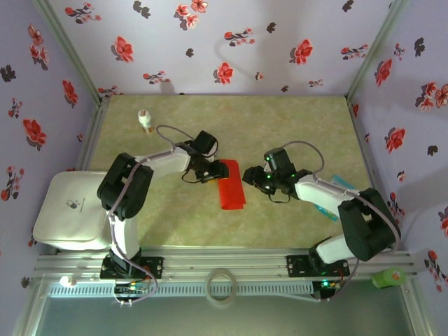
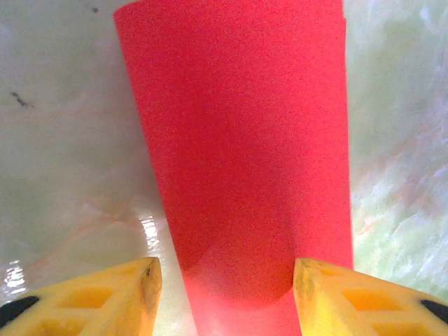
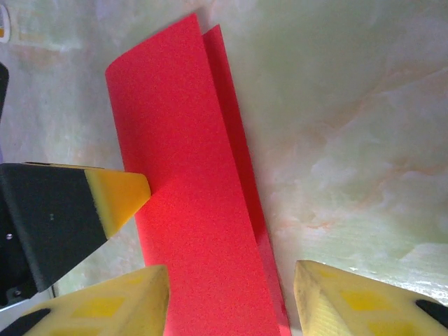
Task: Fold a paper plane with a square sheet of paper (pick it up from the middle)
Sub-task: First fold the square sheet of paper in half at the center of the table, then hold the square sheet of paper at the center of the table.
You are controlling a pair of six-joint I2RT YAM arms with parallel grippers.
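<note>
Early days: red sheet of paper point(image 1: 231, 186) lies on the table point(image 1: 294, 133), folded once lengthwise into a narrow strip. No nose or wing folds. Left gripper point(image 2: 224, 269) and right gripper point(image 3: 231, 273) both open, the left over the strip's far end, the right beside its right edge, holding nothing.

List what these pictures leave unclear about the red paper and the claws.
- Top view: the left claw covers a far corner of the red sheet; whether they touch is too small to judge.
- Left wrist view: the bottom edge cuts off the sheet's near end.
- Right wrist view: the bottom edge cuts off the sheet between the right claw fingers.
</note>
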